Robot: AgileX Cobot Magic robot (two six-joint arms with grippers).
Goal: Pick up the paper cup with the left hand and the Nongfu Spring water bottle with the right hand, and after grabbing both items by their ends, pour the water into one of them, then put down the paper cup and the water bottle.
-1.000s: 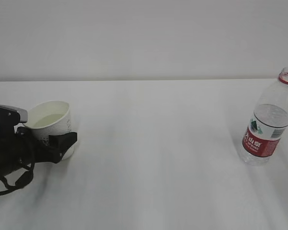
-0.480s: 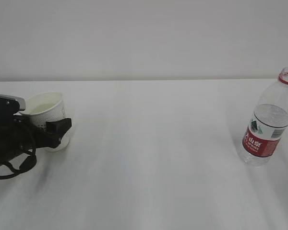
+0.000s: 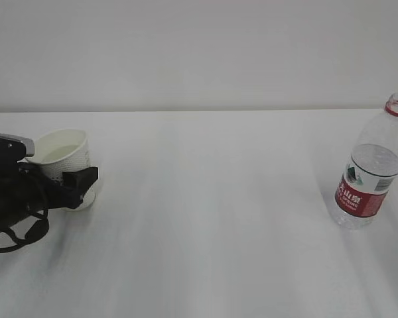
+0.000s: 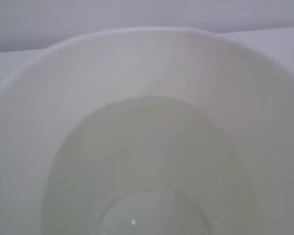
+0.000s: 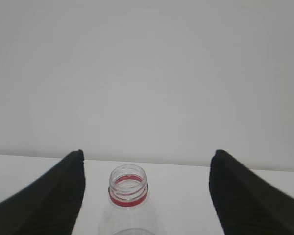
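I see the white table [image 3: 205,218]; at its 9 o'clock my left hand [image 3: 60,182] clamps the tilted paper cup [image 3: 65,159] holding water [image 4: 147,166]. At 3 o'clock, the uncapped Nongfu Spring water bottle [image 3: 371,169] stands beyond my right hand [image 5: 146,191]'s parted fingers, untouched.

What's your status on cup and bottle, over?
Left gripper around paper cup, water inside. Right gripper open, clear of bottle, which stands uncapped. Nothing in the way.
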